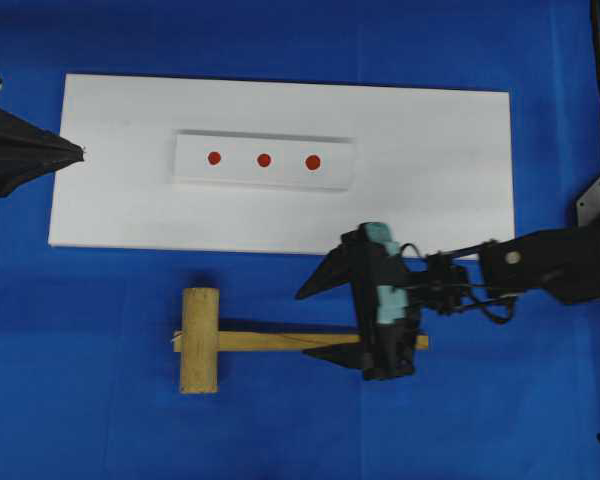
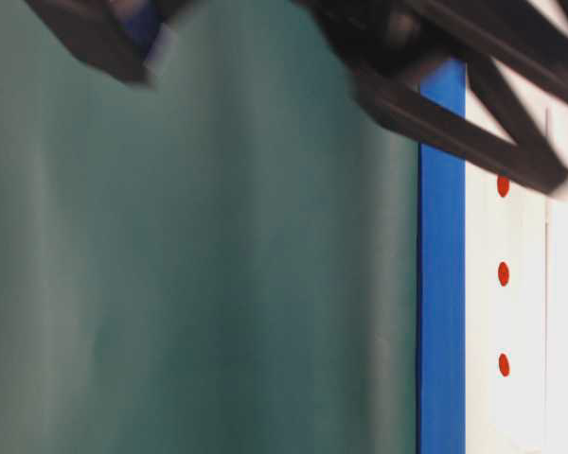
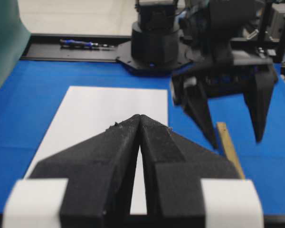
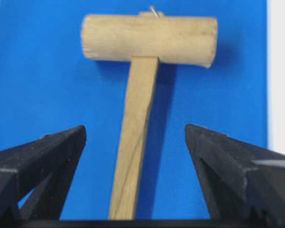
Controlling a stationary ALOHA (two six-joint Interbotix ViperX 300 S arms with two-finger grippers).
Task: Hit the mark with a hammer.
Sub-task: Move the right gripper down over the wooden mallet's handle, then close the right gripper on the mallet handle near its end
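My left pincer (image 1: 80,152) is pressed together, empty, idle at the white board's (image 1: 430,210) left edge. The mark (image 1: 264,160) sits well right of it, on the raised strip (image 1: 190,165), unstruck. The hammer (image 1: 202,340) lies on the blue worktop (image 1: 80,400), head left of my right pincer (image 1: 325,320), which is spread astride the handle, not pinching. Grasp, lift and strike remain.

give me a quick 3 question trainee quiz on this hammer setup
1. True or false: the right end effector straddles the mallet handle with open jaws.
2. How many red dots are on the raised strip?
3. The left end effector is: A open, B shut on nothing, C shut on the mallet.

Key: 1 true. 2 three; the mark is the middle one. 3 B.
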